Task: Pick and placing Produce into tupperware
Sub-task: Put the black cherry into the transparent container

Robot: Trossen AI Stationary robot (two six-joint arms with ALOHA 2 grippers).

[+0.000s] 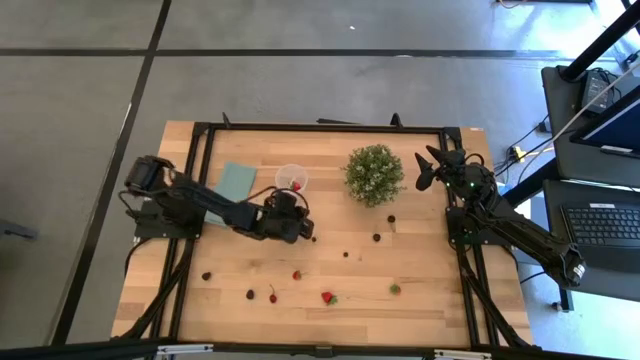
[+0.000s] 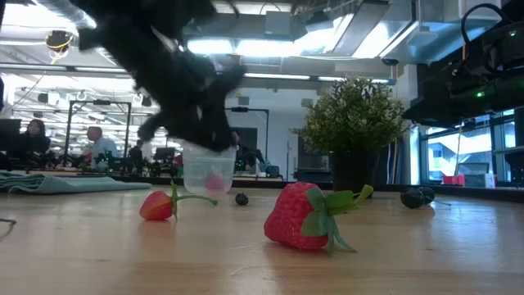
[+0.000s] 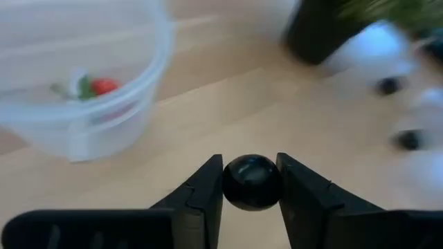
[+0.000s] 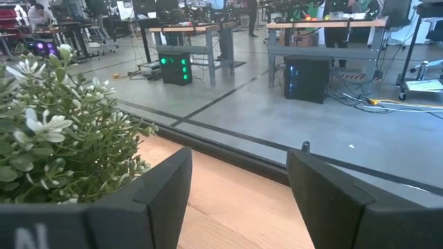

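The left claw pinches a dark berry between its two fingers, held well above the worktop close beside the tupperware, which stands between the teal cloth and the plant and holds one red piece. The right claw waits spread wide near the plant.

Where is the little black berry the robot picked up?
The black berry is pinched in the left hand, seen from above just in front of the clear cup and left of the green plant.
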